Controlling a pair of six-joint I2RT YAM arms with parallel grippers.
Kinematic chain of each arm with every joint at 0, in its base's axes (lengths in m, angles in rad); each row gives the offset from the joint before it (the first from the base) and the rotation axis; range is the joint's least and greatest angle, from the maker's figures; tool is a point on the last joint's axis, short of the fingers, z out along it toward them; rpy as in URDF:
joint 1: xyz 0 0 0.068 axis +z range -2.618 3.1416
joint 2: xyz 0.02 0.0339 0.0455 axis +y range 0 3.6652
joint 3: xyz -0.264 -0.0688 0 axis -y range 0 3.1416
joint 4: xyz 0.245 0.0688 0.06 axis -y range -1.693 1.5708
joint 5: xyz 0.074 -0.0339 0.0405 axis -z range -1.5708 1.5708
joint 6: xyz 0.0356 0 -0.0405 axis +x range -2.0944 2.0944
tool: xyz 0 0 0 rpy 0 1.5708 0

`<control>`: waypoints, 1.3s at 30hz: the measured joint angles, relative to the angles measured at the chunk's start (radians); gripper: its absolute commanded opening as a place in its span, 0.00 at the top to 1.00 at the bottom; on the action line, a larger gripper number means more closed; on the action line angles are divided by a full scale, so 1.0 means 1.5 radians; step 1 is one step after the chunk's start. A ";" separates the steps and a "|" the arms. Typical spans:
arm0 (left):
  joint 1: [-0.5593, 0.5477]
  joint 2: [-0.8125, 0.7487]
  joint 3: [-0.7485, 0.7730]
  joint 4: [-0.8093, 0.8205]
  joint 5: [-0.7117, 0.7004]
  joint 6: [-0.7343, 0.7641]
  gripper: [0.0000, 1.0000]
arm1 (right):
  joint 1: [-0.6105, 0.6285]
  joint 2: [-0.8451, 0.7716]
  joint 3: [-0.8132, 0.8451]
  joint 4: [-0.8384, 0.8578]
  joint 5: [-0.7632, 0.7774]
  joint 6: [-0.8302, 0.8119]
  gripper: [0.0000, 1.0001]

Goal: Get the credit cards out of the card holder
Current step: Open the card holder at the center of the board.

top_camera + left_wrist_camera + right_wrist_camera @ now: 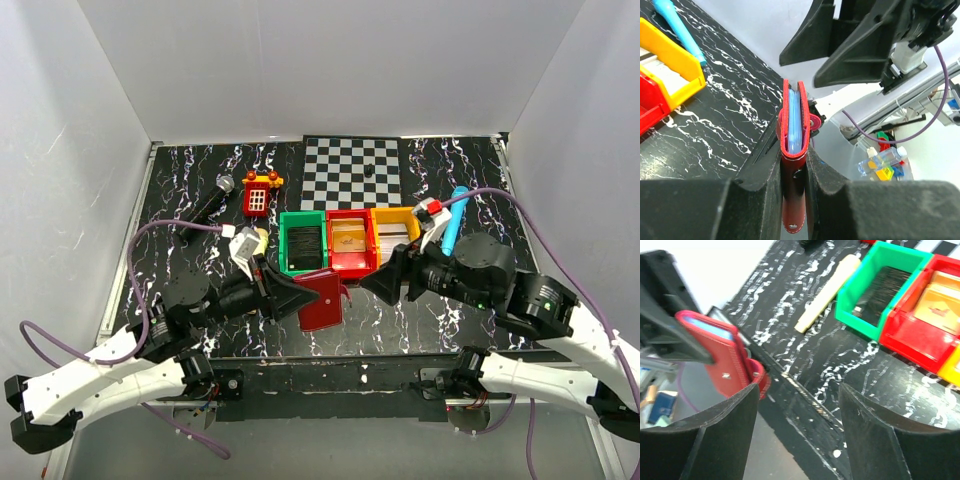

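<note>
My left gripper (300, 298) is shut on the dark-red card holder (322, 298) and holds it on edge above the table's front edge. In the left wrist view the holder (794, 125) stands clamped between my fingers, gripper (795, 167), and pale blue sleeves show in its slightly open top. I cannot tell whether a card is inside. My right gripper (372, 283) is open and empty just right of the holder, which shows in the right wrist view (720, 365) left of that gripper (799, 405). A dark card (304, 240), a tan-orange card (350, 237) and a pale grey card (394, 230) lie in bins.
The green bin (283, 245), red bin (350, 264) and yellow bin (395, 211) stand in a row behind the grippers. A chessboard (352, 170), microphone (210, 200), red toy phone (260, 192) and blue pen (455, 220) lie farther back, and a cream stick lies left of the green bin.
</note>
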State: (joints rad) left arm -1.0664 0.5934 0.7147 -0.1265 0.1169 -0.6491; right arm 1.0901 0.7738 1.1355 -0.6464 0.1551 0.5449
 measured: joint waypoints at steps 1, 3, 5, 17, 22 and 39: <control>0.003 0.005 -0.001 0.004 0.012 0.002 1.00 | -0.002 -0.006 0.001 0.007 -0.014 0.001 0.27; 0.012 0.019 -0.008 0.020 0.040 0.003 1.00 | -0.002 -0.008 0.012 0.013 -0.045 0.001 0.27; 0.021 0.037 -0.013 0.032 0.064 0.005 1.00 | -0.003 -0.002 0.029 0.017 -0.072 0.002 0.27; 0.048 0.099 -0.011 0.111 0.157 0.006 1.00 | -0.003 0.046 -0.016 0.027 -0.133 0.000 0.36; 0.105 0.076 -0.060 0.191 0.221 -0.040 1.00 | -0.003 0.007 -0.039 0.035 -0.137 -0.002 0.38; 0.139 0.121 -0.134 0.475 0.387 -0.188 1.00 | -0.014 -0.032 -0.079 0.115 -0.198 0.004 0.35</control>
State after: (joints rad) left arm -0.8577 0.7750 0.5140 0.5861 0.6979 -0.9318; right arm 1.0683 0.7261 1.0176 -0.4740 -0.1417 0.5510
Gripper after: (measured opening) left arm 0.163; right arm 0.646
